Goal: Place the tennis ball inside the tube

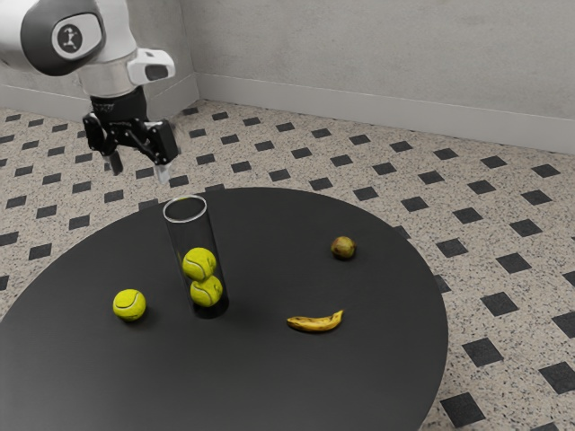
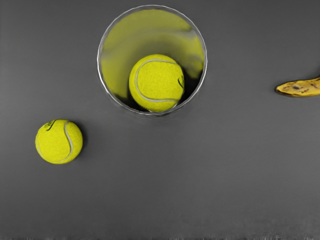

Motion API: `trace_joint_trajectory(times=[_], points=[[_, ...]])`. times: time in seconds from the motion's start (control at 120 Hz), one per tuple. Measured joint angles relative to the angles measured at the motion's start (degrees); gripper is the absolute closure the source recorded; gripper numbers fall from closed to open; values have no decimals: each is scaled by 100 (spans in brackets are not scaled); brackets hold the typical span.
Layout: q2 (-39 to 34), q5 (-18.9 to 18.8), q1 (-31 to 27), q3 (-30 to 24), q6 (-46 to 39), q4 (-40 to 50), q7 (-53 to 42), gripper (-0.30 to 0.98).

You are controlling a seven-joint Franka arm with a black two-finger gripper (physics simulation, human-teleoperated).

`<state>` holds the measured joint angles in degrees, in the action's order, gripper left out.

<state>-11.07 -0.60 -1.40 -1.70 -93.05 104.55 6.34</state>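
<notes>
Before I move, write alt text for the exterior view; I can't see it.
A clear upright tube holding two stacked tennis balls stands on a round dark table, a loose ball on its side toward the exterior view's left. The open, empty claw hangs at upper left. A banana and small brownish fruit lie toward the right.
</notes>
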Motion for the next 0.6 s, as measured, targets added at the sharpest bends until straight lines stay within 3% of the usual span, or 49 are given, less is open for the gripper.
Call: trace_joint_trajectory(times=[0.3,0.45,0.6], points=[[-1121,-36,-220,31,-1072,2237,30,0],[-1463,-42,-525,42,-2292,3354,-377,0],[-1292,-44,-893,47,-3527,4016,-820,0]])
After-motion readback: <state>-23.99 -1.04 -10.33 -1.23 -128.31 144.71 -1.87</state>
